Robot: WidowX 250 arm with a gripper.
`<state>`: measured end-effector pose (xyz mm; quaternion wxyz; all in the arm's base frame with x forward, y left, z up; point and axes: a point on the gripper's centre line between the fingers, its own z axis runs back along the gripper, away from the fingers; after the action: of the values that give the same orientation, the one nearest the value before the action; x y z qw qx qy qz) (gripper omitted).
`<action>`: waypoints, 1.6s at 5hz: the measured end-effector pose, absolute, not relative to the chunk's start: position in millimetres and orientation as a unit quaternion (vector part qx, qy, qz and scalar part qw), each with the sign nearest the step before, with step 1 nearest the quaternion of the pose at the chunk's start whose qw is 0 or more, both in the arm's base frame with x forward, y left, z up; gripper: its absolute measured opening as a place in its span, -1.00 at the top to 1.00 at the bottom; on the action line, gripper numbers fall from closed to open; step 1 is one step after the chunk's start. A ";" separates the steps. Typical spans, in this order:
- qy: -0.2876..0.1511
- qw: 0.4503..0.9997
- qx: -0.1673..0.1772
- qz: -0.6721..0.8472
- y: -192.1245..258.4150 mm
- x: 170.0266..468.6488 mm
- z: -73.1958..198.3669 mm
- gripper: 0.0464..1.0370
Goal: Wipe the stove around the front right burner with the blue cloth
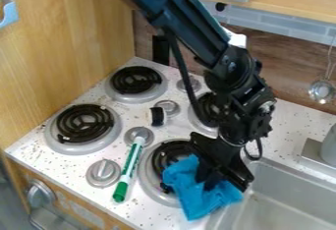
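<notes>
A: Where is the blue cloth (190,189)?
B: Bunched near the front edge of the surface (56,170), over the right side of the front right burner (151,180) and the left rim of the sink (263,202).
A: And the hand (226,179)?
B: It points down onto the cloth, touching its top. It is nearly closed, but whether it grips the cloth cannot be told.
A: What lies nearby?
B: A green and white marker (130,166), between the 2 front burners, 1 end on a knob (139,133). Farther back, a small black and white thing (157,116) sits beside another knob (169,107).
</notes>
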<state>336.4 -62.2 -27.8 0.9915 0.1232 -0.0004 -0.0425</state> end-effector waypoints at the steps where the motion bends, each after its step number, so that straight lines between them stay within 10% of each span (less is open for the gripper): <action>1: -0.004 0.992 0.123 -0.038 -64.1 345.4 -28.1 0.89; 5: -0.011 0.992 0.123 -0.002 -54.3 403.8 -33.9 0.90; 8: -0.017 0.995 0.103 -0.008 -53.2 375.9 -30.8 0.90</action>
<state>375.9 -53.2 -30.8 0.9945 0.1028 -0.0169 -0.0081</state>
